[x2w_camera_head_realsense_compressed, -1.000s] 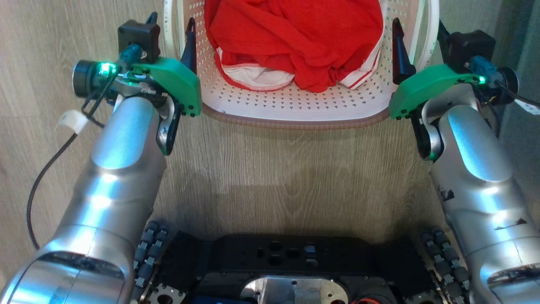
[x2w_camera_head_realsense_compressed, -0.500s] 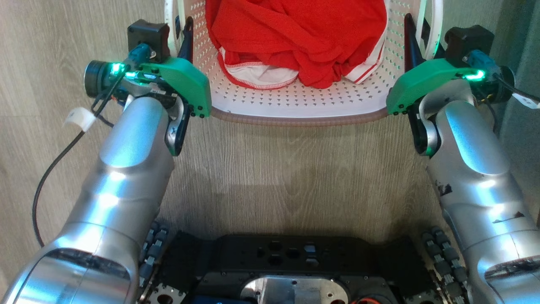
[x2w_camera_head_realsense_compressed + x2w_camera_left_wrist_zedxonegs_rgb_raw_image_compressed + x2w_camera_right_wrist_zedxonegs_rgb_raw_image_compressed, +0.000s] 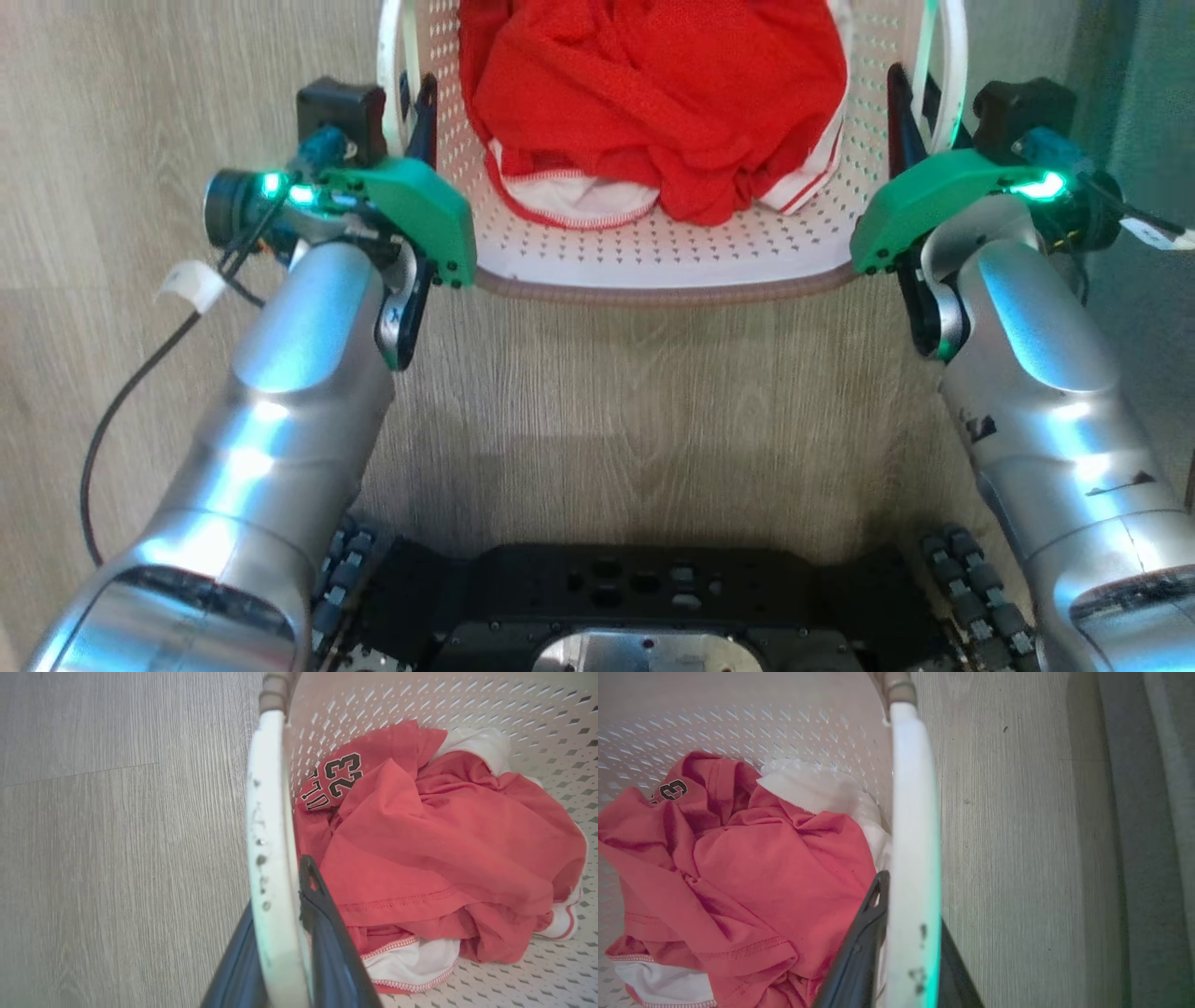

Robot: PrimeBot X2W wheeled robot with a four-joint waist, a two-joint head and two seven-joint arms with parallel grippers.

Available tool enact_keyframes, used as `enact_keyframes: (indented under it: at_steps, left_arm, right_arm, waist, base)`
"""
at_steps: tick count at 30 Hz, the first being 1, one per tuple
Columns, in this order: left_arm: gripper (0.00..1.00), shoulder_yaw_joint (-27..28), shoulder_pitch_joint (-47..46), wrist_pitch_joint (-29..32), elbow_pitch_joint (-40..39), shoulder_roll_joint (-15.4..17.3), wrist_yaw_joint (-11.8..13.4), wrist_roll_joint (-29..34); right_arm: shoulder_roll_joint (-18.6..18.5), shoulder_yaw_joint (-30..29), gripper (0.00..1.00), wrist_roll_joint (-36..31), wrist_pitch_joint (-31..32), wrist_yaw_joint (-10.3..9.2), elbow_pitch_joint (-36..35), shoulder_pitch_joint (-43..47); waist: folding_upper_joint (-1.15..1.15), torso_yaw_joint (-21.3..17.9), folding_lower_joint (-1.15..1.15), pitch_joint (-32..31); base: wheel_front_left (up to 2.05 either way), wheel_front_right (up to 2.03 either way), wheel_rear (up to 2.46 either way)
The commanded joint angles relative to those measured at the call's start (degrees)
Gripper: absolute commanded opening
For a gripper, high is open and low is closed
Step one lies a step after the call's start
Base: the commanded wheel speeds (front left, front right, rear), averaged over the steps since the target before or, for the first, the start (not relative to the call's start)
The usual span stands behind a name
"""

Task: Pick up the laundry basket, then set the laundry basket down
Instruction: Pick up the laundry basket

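A pale wood floor [image 3: 653,401] is under everything. The laundry basket [image 3: 653,247] is at twelve o'clock, right in front of the robot. I cannot tell if it touches the floor. A red shirt [image 3: 653,93] with white edges is bunched up inside it. The left gripper [image 3: 415,107] is at ten o'clock. It has one dark finger on each side of the white left handle [image 3: 271,826], pinching it. The right gripper [image 3: 917,103] is at two o'clock, pinching the white right handle [image 3: 913,826] the same way.
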Motion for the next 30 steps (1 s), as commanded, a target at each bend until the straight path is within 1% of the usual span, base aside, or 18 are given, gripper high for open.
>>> enact_keyframes:
  at_steps: [1,8,16,24,30]
  left_arm:
    - [0.00,0.44,2.78,-0.29,-0.31,2.00,0.45,-0.11]
    - [0.00,-1.02,6.04,-0.29,1.19,2.00,0.41,-2.08]
    - [0.00,-3.33,11.34,-0.29,4.16,2.00,-0.26,-5.17]
    - [0.00,-6.35,15.95,-0.29,8.88,2.00,-1.30,-9.06]
    - [0.00,-9.48,18.44,0.79,12.00,2.00,-2.25,-12.52]
  right_arm:
    - [0.71,1.95,0.00,-0.01,-0.45,-0.01,-0.58,3.21]
    - [0.71,3.75,0.00,1.46,-0.45,-0.01,3.16,4.75]
    - [0.71,6.63,0.00,4.16,-0.45,-0.01,10.74,6.97]
    - [0.71,12.77,0.00,10.73,0.03,-0.01,17.46,9.92]
    - [0.71,17.57,0.00,16.04,2.40,-0.01,20.00,11.59]
  waist:
    - [0.00,-0.30,0.00,-1.45]
    - [0.00,-0.93,0.00,-7.47]
    - [0.00,-1.38,0.00,-15.45]
    - [0.00,-1.60,0.00,-23.32]
    - [0.00,-1.86,0.00,-28.55]
  base:
    - [0.00,0.00,0.00]
    - [0.00,0.00,0.00]
    - [0.00,0.00,0.00]
    - [0.00,0.00,0.00]
    - [0.00,0.00,0.00]
